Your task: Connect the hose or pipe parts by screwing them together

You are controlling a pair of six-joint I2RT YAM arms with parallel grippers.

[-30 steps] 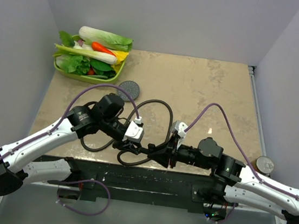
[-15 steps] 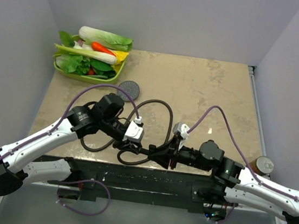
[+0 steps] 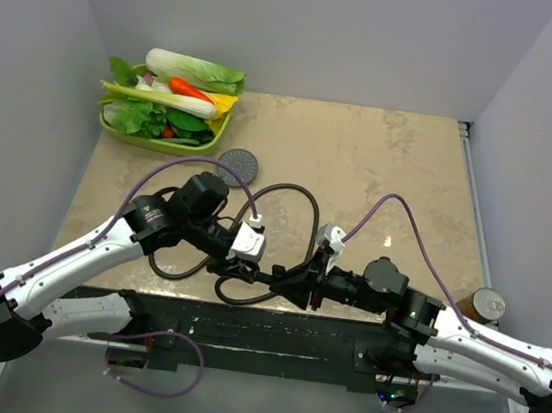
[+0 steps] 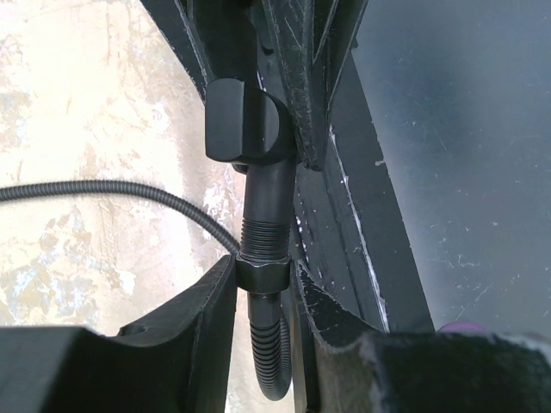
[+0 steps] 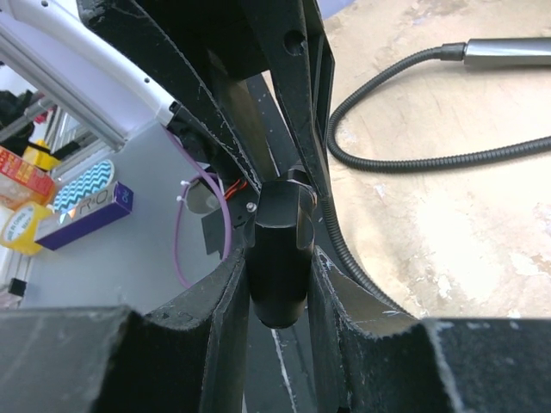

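My left gripper (image 3: 236, 268) is shut on the hex end nut (image 4: 261, 274) of the dark ribbed hose (image 4: 86, 190). The nut sits at the threaded end of a dark cylindrical fitting (image 4: 265, 194), in line with it. My right gripper (image 3: 294, 284) is shut on that fitting's smooth body (image 5: 280, 258), one finger (image 5: 225, 297) on either side. The two grippers meet nose to nose over the table's near edge. The hose (image 3: 302, 202) loops back across the table towards the round-faced shower head (image 3: 239, 165). Its grey handle (image 5: 508, 52) shows in the right wrist view.
A green tray (image 3: 114, 128) of toy vegetables stands at the far left corner. A black frame (image 3: 272, 322) runs along the table's near edge under the grippers. A small round tin (image 3: 489, 303) sits on the table's right side. Purple cables arch over both arms.
My right arm's elbow and forearm have shifted slightly while its gripper stays at the fitting. The left arm has not moved. Both grips are unchanged.
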